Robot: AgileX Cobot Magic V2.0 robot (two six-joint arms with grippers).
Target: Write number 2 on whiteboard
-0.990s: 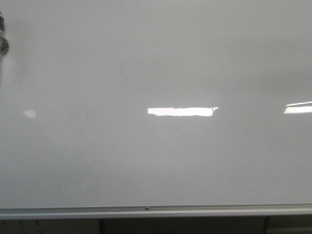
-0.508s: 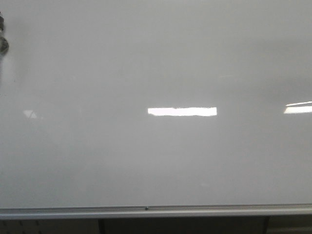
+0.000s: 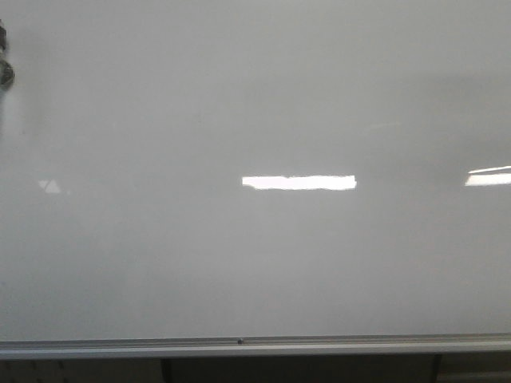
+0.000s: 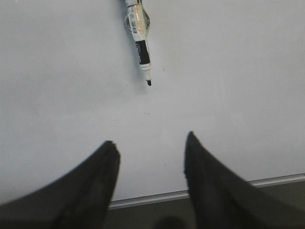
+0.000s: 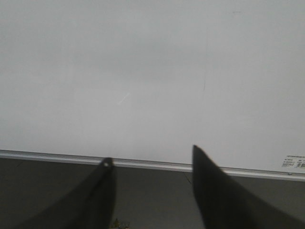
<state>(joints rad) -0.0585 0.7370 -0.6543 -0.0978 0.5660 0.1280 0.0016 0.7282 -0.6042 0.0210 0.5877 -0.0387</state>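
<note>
The whiteboard (image 3: 255, 96) fills the front view, glossy white-grey, with a silver rail along its bottom. No number 2 shows on it in any view. A marker (image 4: 140, 40) with a black tip hangs on the board in the left wrist view, tip pointing down toward my left gripper (image 4: 150, 143), which is open and empty some way short of it. A dark bit at the far left edge of the front view (image 3: 5, 72) may be this marker. My right gripper (image 5: 150, 155) is open and empty, facing the board's (image 5: 152, 71) bottom rail. Neither gripper shows in the front view.
The silver rail (image 3: 255, 345) runs along the board's bottom edge, with dark space below it. Bright light glare patches (image 3: 299, 183) lie on the board at centre and right. A small label (image 5: 293, 161) sits at the board's lower corner in the right wrist view.
Only the glare patches shift slightly: the small one at the left changes shape and the centre one's right end evens out. The board stays unmarked.
</note>
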